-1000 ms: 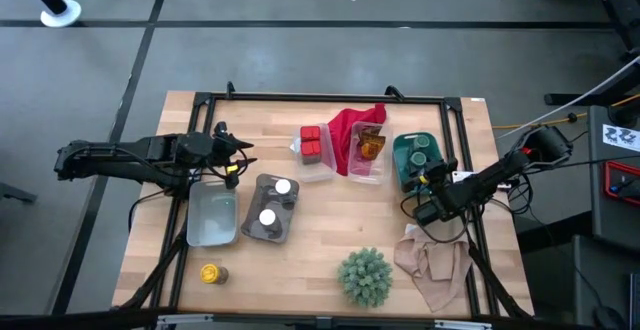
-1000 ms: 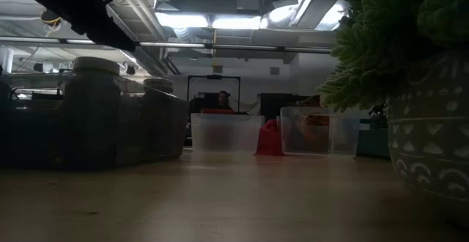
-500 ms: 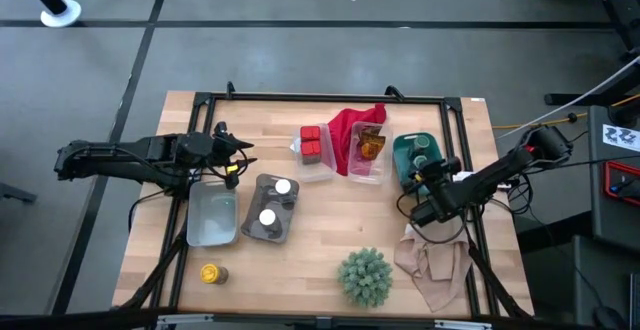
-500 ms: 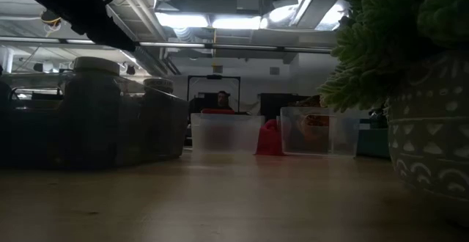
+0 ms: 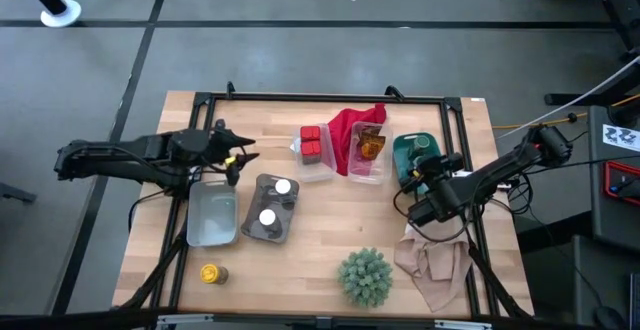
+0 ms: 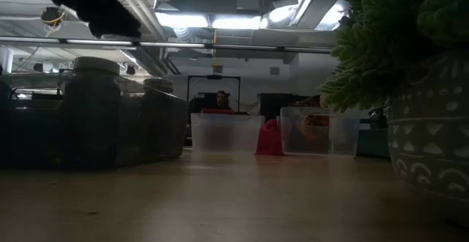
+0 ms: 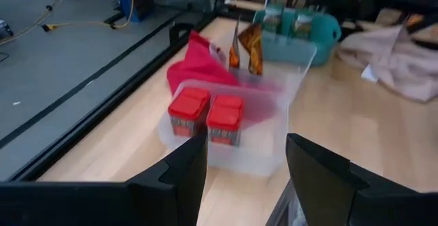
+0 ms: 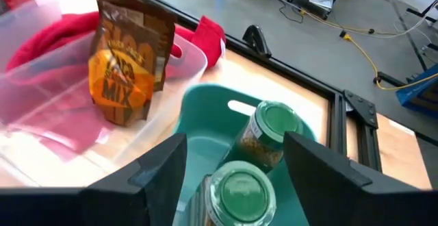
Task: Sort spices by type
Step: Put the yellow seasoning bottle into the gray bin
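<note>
From above, the left gripper [image 5: 237, 158] hangs over the table [image 5: 330, 235] between the grey tray [image 5: 212, 216] and the clear bin [image 5: 316, 155] with the two red tins [image 5: 311, 142]; its fingers stand apart and hold nothing. The right gripper [image 5: 412, 178] is at the teal bin [image 5: 402, 160], fingers spread wide and empty. The two white-topped jars [image 5: 274, 202] sit in a dark tray. The yellow-capped jar [image 5: 211, 273] stands alone near the front left corner, beside no bin, so I judge it is not sorted yet. It stands well away from both grippers; a reach for it could brush the grey tray or tip the jar.

The level view shows the white-topped jars [image 6: 91, 110] as tall dark shapes and the plant pot [image 6: 429, 125] very close. It adds the room behind, where a person sits far off. The grippers cannot be read here.

The left wrist view looks at the red tins [image 7: 207, 114], side by side in their bin, with the red cloth [image 7: 198, 65] behind. It confirms open empty fingers [image 7: 174, 178].

The right wrist view shows inside the teal bin [image 8: 205, 106]: two green-lidded jars [image 8: 256, 161] standing close together, and an orange packet [image 8: 130, 44] upright in the next clear bin. If this gripper comes down, it could knock one jar against the other
</note>
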Available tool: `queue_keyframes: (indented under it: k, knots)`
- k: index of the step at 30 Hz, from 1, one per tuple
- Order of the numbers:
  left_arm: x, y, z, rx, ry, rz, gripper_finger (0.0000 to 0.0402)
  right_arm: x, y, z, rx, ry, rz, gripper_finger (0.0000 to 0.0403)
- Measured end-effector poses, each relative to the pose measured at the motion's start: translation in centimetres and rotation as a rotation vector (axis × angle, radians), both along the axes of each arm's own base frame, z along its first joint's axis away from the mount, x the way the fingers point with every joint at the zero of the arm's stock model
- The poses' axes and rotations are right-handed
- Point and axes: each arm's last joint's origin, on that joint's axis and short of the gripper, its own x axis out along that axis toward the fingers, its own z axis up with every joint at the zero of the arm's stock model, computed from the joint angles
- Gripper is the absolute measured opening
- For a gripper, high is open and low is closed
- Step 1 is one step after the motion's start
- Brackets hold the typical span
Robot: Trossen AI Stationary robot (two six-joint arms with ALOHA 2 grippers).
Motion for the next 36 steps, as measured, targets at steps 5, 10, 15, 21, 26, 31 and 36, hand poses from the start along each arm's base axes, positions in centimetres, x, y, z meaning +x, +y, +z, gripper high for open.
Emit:
queue_keyframes:
  k: [5,10,15,21,26,31,36]
  knots:
    - [-0.1,-0.5,2.3,-0.043,-0.076,-0.083,0.0182,0.4,0.3,1.7,0.014,0.032,0.021,0.0243]
    - [-0.4,-1.7,4.2,-0.18,-0.044,-0.238,0.0182,1.0,0.5,2.7,0.021,0.042,0.057,0.0243]
    - [-0.1,-3.2,5.1,-0.429,0.087,-0.284,0.0182,1.2,0.6,3.2,0.03,0.026,0.064,0.0243]
    - [1.0,-5.1,5.3,-0.882,0.324,-0.148,0.0182,1.3,0.7,3.2,0.032,0.023,0.065,0.0243]
    - [1.7,-6.9,4.0,-1.288,0.562,0.146,0.0182,1.3,0.7,3.2,0.02,0.066,0.094,0.0243]
    - [2.5,-9.2,3.0,-1.594,0.816,0.39,0.0182,1.3,0.7,3.2,0.004,0.124,0.134,0.0243]
    - [2.7,-11.2,2.1,-1.639,0.972,0.545,0.0182,1.3,0.7,3.2,-0.007,0.168,0.166,0.0243]
